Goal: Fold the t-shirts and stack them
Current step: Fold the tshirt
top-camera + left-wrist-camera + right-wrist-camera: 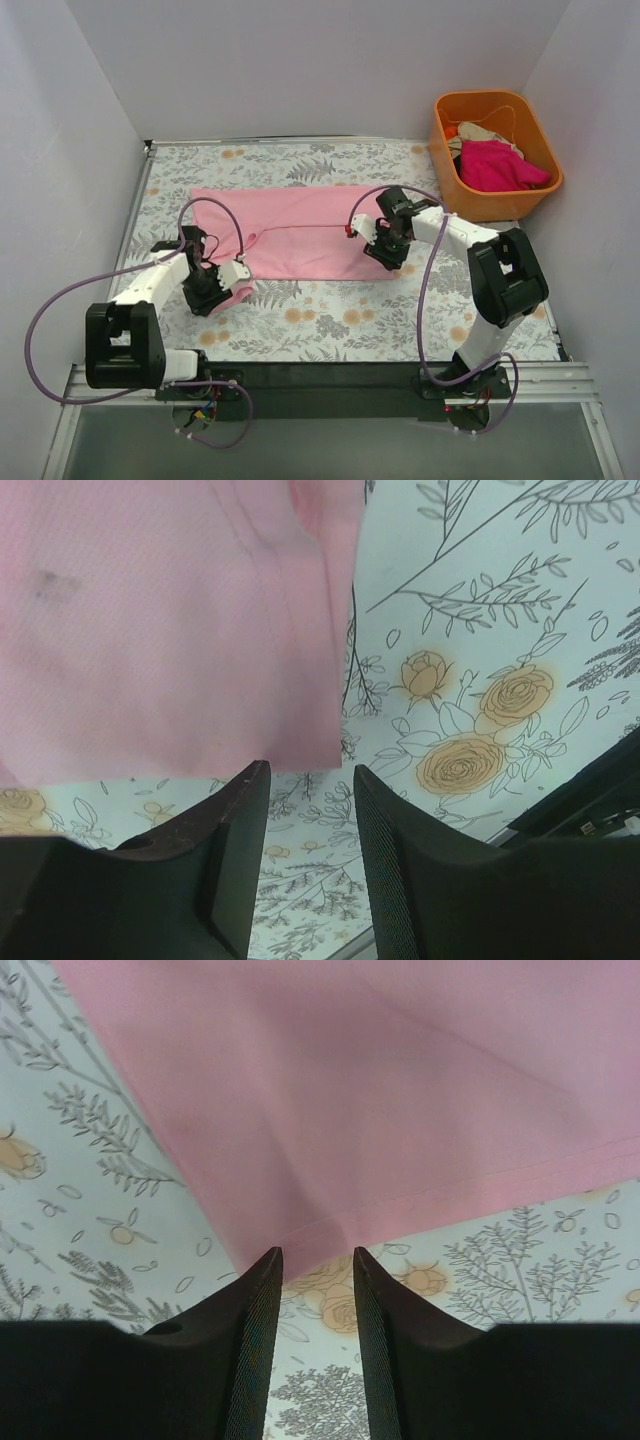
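A light pink t-shirt (300, 232) lies partly folded across the middle of the floral table. My left gripper (240, 277) is open and empty just off the shirt's near left corner (310, 720), its fingers (232, 840) above bare table. My right gripper (383, 255) is open and empty at the shirt's near right corner (330, 1230), the hem edge just beyond its fingertips (268, 1260). A magenta t-shirt (500, 165) and a cream one (478, 132) lie crumpled in the orange tub (545, 135).
The orange tub stands at the back right corner of the table (330, 325). White walls close in the left, back and right sides. A metal rail runs along the near edge by the arm bases.
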`<state>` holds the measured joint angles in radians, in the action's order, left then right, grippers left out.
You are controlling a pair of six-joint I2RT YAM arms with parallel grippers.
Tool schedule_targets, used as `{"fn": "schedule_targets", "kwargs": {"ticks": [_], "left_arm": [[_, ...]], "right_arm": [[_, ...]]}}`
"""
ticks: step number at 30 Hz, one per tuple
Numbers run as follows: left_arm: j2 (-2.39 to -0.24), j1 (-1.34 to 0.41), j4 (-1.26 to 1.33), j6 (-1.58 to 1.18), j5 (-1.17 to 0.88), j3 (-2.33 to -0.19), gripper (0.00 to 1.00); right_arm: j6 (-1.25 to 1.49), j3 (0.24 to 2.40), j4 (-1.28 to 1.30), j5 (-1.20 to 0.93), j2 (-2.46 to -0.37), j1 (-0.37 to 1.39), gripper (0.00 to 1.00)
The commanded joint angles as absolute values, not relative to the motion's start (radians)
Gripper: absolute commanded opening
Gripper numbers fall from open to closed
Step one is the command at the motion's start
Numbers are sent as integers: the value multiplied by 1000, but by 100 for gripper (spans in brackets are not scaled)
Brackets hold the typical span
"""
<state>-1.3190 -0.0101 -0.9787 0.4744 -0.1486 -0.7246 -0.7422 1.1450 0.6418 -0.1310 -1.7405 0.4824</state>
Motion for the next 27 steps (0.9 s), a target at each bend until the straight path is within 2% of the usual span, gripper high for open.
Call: {"fn": "schedule_targets", "kwargs": {"ticks": [1, 14, 18, 21, 22, 23, 24, 25, 27], "left_arm": [[-1318, -38, -962, 456, -196, -767, 38], [-1387, -97, -850, 393, -161, -654, 34], [-1414, -98, -828, 385, -163, -644, 23], [-1420, -100, -821, 385, -153, -634, 12], [-1416, -100, -822, 388, -153, -630, 6], [-1410, -100, -824, 393, -152, -623, 3], [-1402, -100, -824, 397, -146, -621, 0], [-1379, -100, -828, 397, -143, -620, 0], [-1359, -100, -853, 381, -150, -647, 0]], "right_arm": [[-770, 1095, 646, -161, -1668, 514, 36], [-784, 1037, 617, -117, -1674, 569, 41], [-788, 1023, 597, -94, -1709, 575, 36], [-788, 1006, 574, -75, -1710, 577, 27], [-787, 1002, 568, -71, -1712, 578, 19], [-787, 1000, 565, -66, -1712, 577, 15], [-787, 999, 561, -54, -1716, 578, 11], [-785, 994, 558, -48, -1717, 578, 2], [-785, 993, 554, -34, -1701, 578, 1]]}}
